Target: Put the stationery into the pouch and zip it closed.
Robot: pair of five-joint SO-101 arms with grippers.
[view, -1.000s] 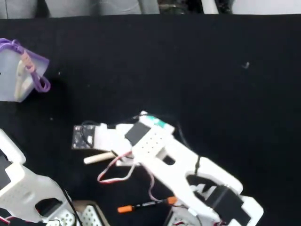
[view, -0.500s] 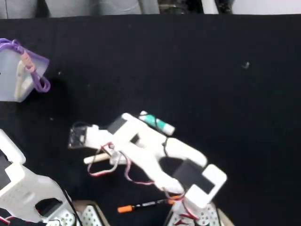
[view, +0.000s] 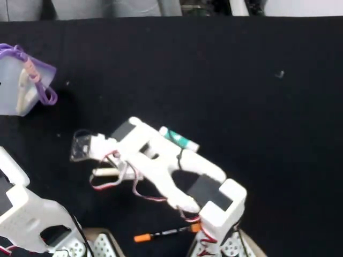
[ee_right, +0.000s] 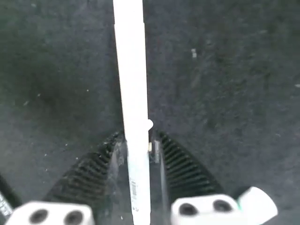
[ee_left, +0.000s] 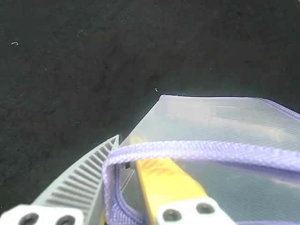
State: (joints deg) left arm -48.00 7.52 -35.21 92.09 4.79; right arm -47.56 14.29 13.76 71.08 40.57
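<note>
A translucent pouch [view: 20, 80] with a purple zipper band lies at the table's far left. In the left wrist view my left gripper [ee_left: 125, 154] is shut on the pouch [ee_left: 225, 126] at its open edge, with the yellow finger inside and the ribbed finger outside. My right gripper [view: 119, 170] is at mid-table, shut on a white pen [view: 104, 172]. In the right wrist view the white pen [ee_right: 133, 84] runs straight out from between the fingers [ee_right: 176, 154]. A green and white marker [view: 179, 140] lies beside the right arm. An orange and black pen [view: 165, 233] lies by the front edge.
The black table [view: 257, 107] has open room across its right and far sides. The left arm's white body [view: 27, 219] fills the front left corner. Red and white cables [view: 115, 184] hang under the right arm.
The right arm has come down and closed its gripper on the white pen. The pouch, marker and orange pen have stayed put.
</note>
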